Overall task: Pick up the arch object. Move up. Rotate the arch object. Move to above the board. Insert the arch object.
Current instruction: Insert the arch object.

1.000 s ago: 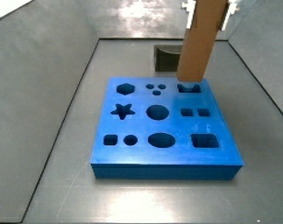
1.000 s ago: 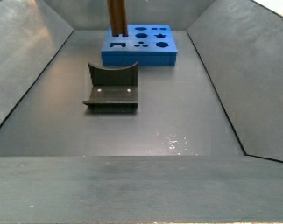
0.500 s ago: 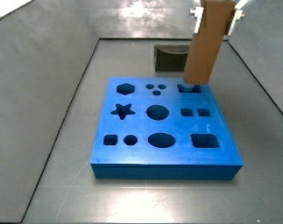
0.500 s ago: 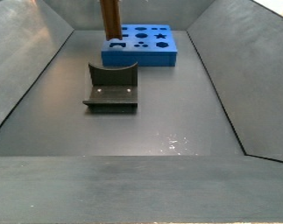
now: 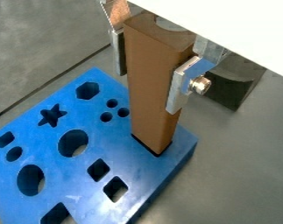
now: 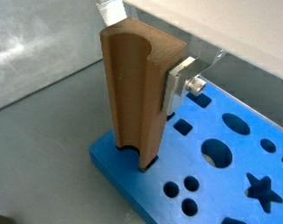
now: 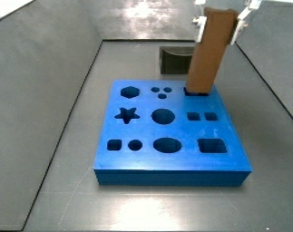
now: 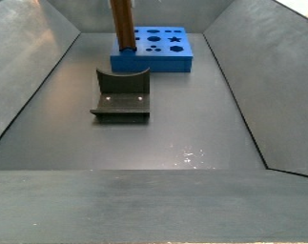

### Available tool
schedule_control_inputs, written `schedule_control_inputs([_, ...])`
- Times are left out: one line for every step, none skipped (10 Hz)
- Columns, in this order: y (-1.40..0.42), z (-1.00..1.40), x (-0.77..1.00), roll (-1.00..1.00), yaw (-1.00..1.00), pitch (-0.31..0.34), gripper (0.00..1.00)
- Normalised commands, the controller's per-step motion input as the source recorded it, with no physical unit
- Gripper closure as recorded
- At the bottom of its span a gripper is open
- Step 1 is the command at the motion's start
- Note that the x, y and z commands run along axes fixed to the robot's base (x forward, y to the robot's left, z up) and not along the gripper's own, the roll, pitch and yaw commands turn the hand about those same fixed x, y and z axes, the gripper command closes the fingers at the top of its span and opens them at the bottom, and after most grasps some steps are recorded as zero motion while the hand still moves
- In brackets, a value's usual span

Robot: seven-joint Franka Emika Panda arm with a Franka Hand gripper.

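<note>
The arch object (image 7: 209, 53) is a tall orange-brown slab standing almost upright, and my gripper (image 7: 221, 20) is shut on its upper part. In both wrist views the silver fingers (image 5: 183, 83) (image 6: 179, 80) press on its two sides. Its lower end meets the bright-blue board (image 7: 173, 156) at the cut-out in a far corner and appears to sit just inside it (image 5: 155, 149). In a side view the arch object (image 8: 120, 24) rises from the near left corner of the board (image 8: 163, 59). The board's star, hexagon, circle and square holes are bare.
The fixture (image 8: 122, 95), a dark bracket with a curved notch, stands on the grey floor in front of the board and shows behind it as the fixture (image 7: 173, 60). Sloped grey walls (image 8: 29, 76) close in the floor on all sides.
The arch object has stayed nearly upright and has come down a little, its lower end now at the board's corner cut-out. The gripper has stayed shut on it.
</note>
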Motion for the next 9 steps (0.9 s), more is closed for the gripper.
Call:
schedule_control_inputs([0.00,-0.25,0.00,0.00,0.00,0.000,1.00])
schedule_control_inputs([-0.04,-0.29,0.00,0.00,0.00,-0.009,1.00])
schedule_control_inputs([-0.05,-0.29,0.12,0.00,0.00,-0.040,1.00])
schedule_control_inputs([-0.03,-0.29,0.16,0.00,0.00,-0.033,1.00])
schedule_control_inputs([-0.03,-0.36,0.13,0.00,0.00,-0.027,1.00])
schedule_control_inputs([-0.02,-0.41,0.10,0.00,-0.01,-0.036,1.00])
schedule_control_inputs([-0.02,-0.47,0.02,0.01,0.00,-0.057,1.00])
schedule_control_inputs([-0.02,-0.48,0.02,0.03,0.00,-0.056,1.00])
schedule_control_inputs([0.00,0.00,0.00,0.00,0.00,0.000,1.00])
